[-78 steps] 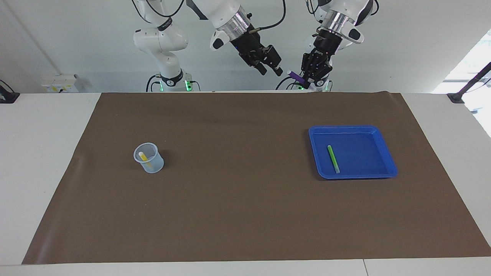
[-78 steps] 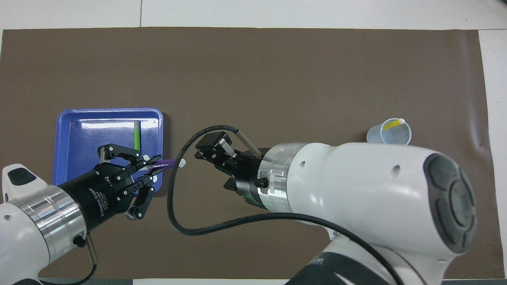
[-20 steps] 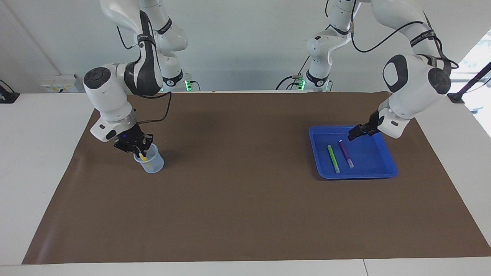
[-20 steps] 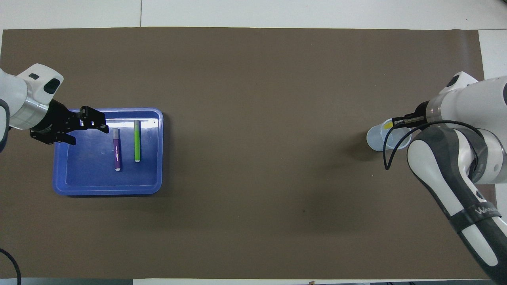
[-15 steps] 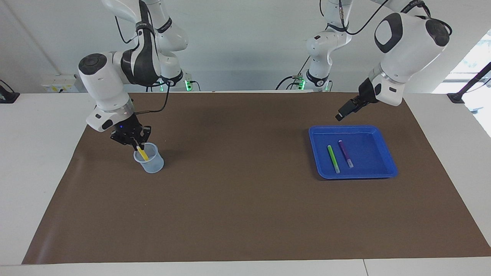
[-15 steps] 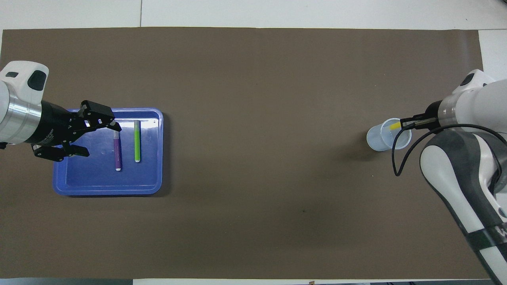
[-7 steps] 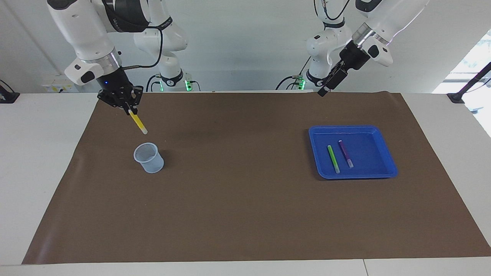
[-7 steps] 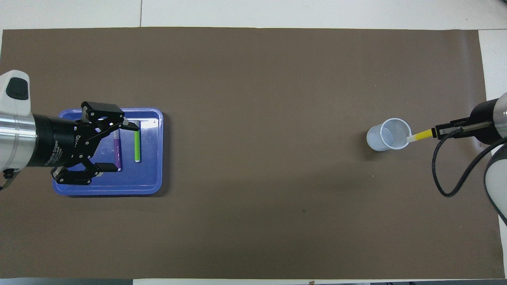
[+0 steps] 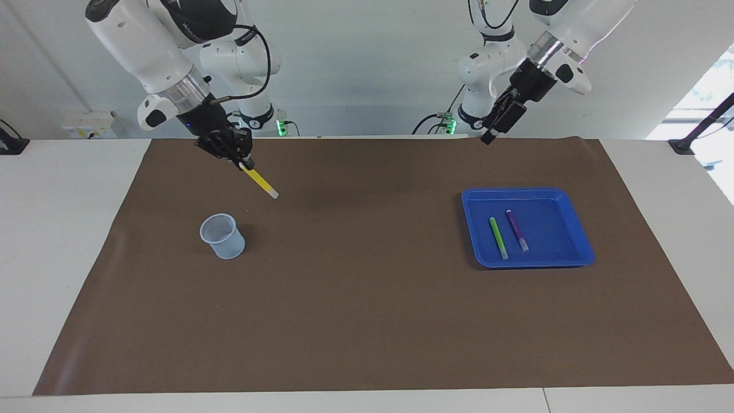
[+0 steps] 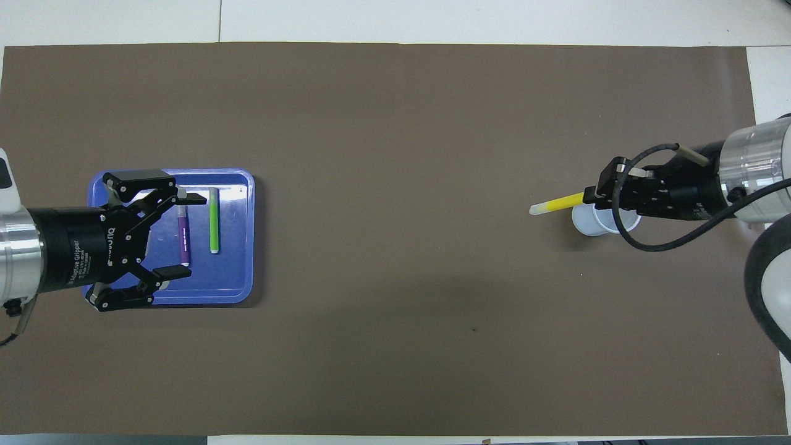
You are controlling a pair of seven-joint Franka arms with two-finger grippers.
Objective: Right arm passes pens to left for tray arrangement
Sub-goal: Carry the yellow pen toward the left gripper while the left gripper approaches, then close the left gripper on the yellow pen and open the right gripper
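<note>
On the brown mat (image 9: 367, 298) we see the right gripper (image 9: 239, 162), upper left, pinching the yellow pen (image 9: 262, 183); left gripper (image 10: 179, 235) spread above the tray (image 9: 573, 255) holding green pen (image 9: 498, 237) and purple pen (image 9: 516, 229).

Table (image 9: 367, 298) middle bare between cup (image 9: 222, 236) and tray (image 9: 579, 229); both stand well apart, wide passage.

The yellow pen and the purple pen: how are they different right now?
The yellow pen hangs in the air, slanted, pinched at one end by the shut right gripper over the brown mat; the purple pen lies flat in the blue tray, with nothing holding it. The purple pen has the green pen beside it; the yellow pen is alone. Both are slim markers with a pale end.
</note>
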